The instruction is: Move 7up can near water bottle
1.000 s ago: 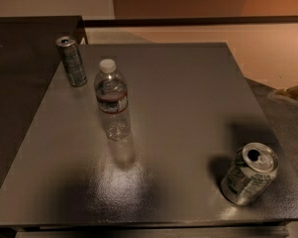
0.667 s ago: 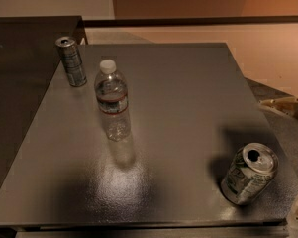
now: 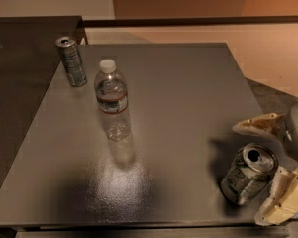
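Observation:
The 7up can [image 3: 247,173] stands upright near the front right corner of the grey table [image 3: 178,98], silver top showing. The water bottle [image 3: 111,99] stands upright left of the table's centre, clear with a white cap and dark-and-red label. My gripper [image 3: 267,170] comes in from the right edge, open, with one pale finger [image 3: 260,124] behind the can and the other [image 3: 282,196] in front of it to the right. The fingers flank the can's right side and do not close on it.
A slimmer, taller dark-silver can [image 3: 72,61] stands at the table's back left corner. A darker table [image 3: 20,83] adjoins on the left. The table's front edge runs just below the 7up can. Floor lies beyond the right edge.
The gripper has come into view from the right and now reaches around the 7up can's right side. The can, bottle and slim can have not moved.

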Action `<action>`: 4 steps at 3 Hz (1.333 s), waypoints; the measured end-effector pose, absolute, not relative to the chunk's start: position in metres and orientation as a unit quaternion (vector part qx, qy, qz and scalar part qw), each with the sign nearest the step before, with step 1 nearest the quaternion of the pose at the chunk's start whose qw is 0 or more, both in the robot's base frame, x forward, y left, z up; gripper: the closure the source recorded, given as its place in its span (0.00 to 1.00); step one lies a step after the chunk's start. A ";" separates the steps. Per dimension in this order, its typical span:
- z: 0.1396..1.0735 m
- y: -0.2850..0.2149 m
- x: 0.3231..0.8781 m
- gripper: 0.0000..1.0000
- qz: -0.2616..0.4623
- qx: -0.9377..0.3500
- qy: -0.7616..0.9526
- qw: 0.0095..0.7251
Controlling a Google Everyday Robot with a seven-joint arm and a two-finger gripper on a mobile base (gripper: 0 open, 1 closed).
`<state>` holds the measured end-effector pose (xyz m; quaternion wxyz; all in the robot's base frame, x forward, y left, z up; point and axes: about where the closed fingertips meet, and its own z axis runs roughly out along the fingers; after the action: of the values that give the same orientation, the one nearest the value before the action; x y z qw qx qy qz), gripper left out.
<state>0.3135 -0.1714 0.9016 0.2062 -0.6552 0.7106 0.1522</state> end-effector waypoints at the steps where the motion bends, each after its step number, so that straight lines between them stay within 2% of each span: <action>1: 0.899 -0.169 0.313 0.41 0.158 -0.652 0.710 0.212; 3: 0.922 -0.160 0.322 0.88 0.153 -0.639 0.715 0.240; 4: 0.947 -0.146 0.343 1.00 0.157 -0.630 0.716 0.256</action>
<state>0.3425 -0.1459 0.9473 0.2561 -0.6301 0.7161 0.1565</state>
